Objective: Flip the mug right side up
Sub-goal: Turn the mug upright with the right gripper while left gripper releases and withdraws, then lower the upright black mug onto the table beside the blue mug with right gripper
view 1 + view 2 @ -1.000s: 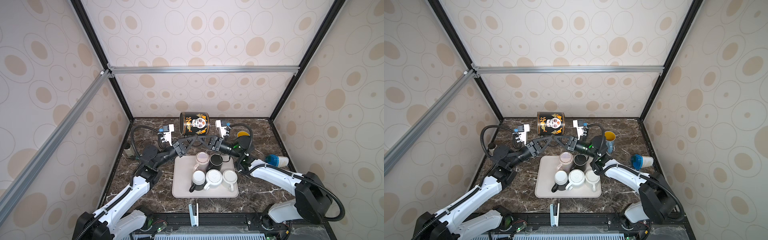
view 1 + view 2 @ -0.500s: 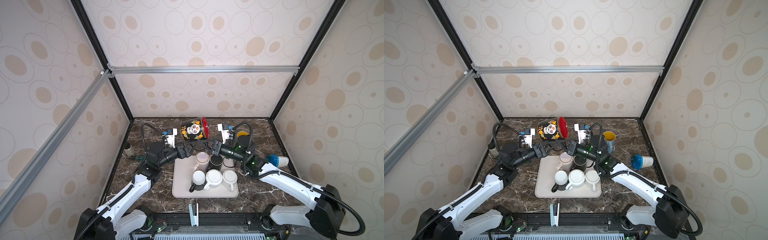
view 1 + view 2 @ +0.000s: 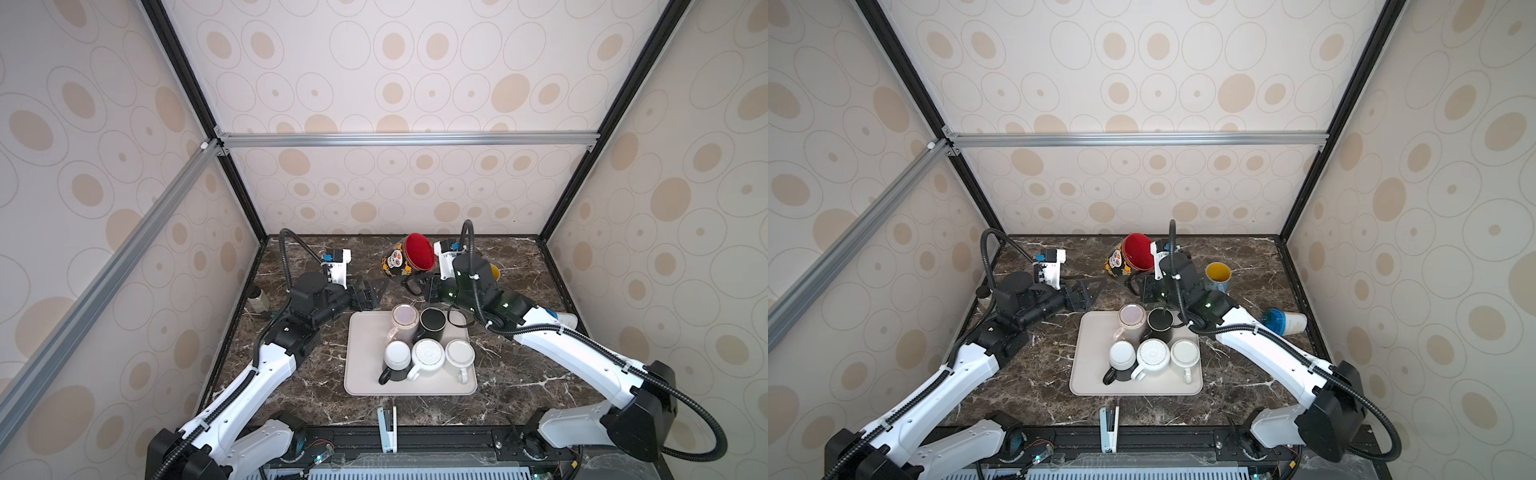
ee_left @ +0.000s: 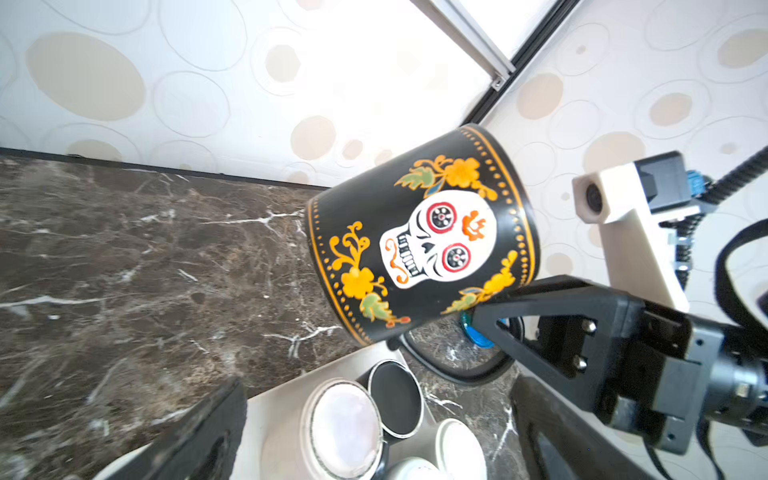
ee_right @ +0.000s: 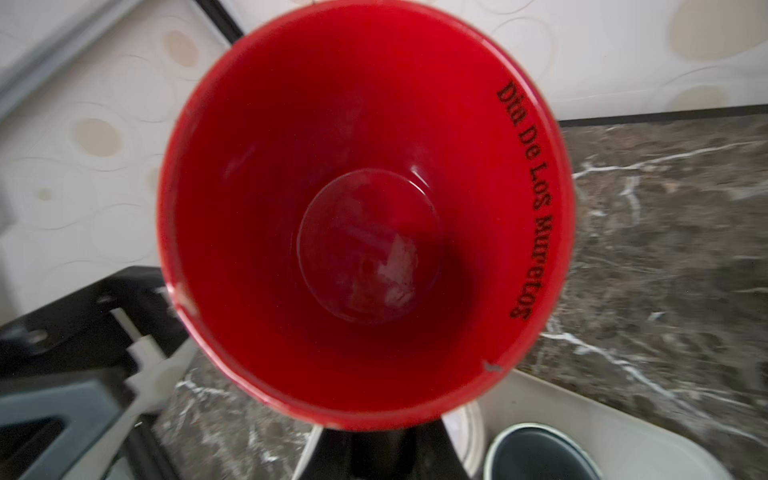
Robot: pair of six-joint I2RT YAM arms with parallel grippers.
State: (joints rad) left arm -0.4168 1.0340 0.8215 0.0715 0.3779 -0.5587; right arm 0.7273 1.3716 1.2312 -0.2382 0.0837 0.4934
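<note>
Dark marble tabletop (image 3: pixel 320 399) is boxed in by patterned walls on three sides. The back wall (image 3: pixel 374 199) sits close behind the working spot. Bare room is left toward the left wall and in front of the beige rectangular plastic tray (image 3: pixel 359 345). Only a narrow strip is free between the tray's far edge and the back wall, and both grippers are packed into it.

Right gripper (image 3: pixel 417 286) (image 3: pixel 1138 286) is clamped tight on the handle of the black ceramic skull mug with a red inside (image 3: pixel 397 264) (image 3: pixel 1119 262). The skull mug is held off the tabletop over that back strip, just beyond the tray. It is tilted, with the red mouth turned up and toward the right arm. In the right wrist view the skull mug (image 5: pixel 365 216) is seen mouth-on.

Left gripper (image 3: pixel 376 293) (image 3: pixel 1090 293) is spread wide with nothing held, just left of the skull mug and apart from it. In the left wrist view the skull mug (image 4: pixel 419 245) is seen with the skull lying sideways.

The tray is crowded with five mugs: a pink mug (image 3: pixel 404 318) and a black mug (image 3: pixel 432 321) in the far row, nearest the grippers, and three white-topped mugs (image 3: pixel 428 353) in the near row. A yellow-lined mug (image 3: pixel 1217 276) stands just beside the right arm. A blue-and-white cup (image 3: pixel 1283 322) lies on its side near the right wall.
</note>
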